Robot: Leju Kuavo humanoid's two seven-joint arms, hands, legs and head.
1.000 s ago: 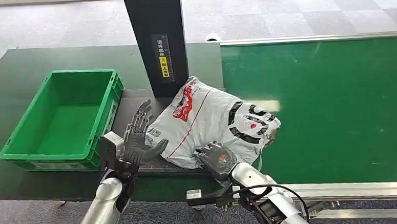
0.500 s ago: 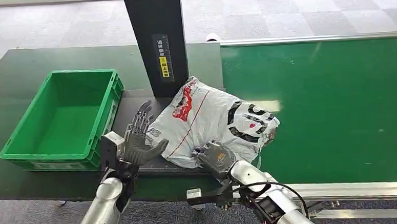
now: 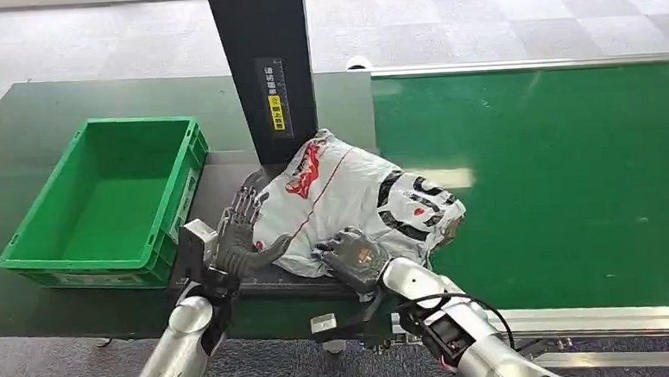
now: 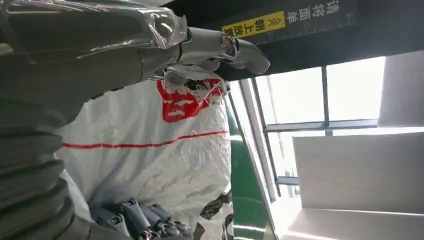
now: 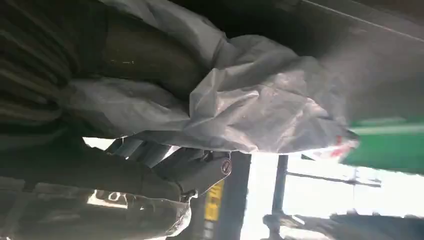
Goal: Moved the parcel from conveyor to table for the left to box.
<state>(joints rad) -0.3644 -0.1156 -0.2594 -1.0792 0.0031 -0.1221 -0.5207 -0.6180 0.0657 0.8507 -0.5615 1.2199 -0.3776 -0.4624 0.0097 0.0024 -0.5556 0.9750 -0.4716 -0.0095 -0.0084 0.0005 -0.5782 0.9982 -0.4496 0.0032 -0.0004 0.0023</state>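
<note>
White printed parcel bag (image 3: pixel 358 206): on dark table (image 3: pixel 17 127) beside green crate (image 3: pixel 107 200). Right hand (image 3: pixel 352 257) grips its near edge; left hand (image 3: pixel 240 237), fingers spread, touches its side. Left wrist view: windows behind.

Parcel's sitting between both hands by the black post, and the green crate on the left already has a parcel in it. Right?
Not quite. The green crate is empty; the head view shows its bare floor. The rest holds: the parcel lies beside the black post, with the left hand at one side and the right hand at the other.
</note>
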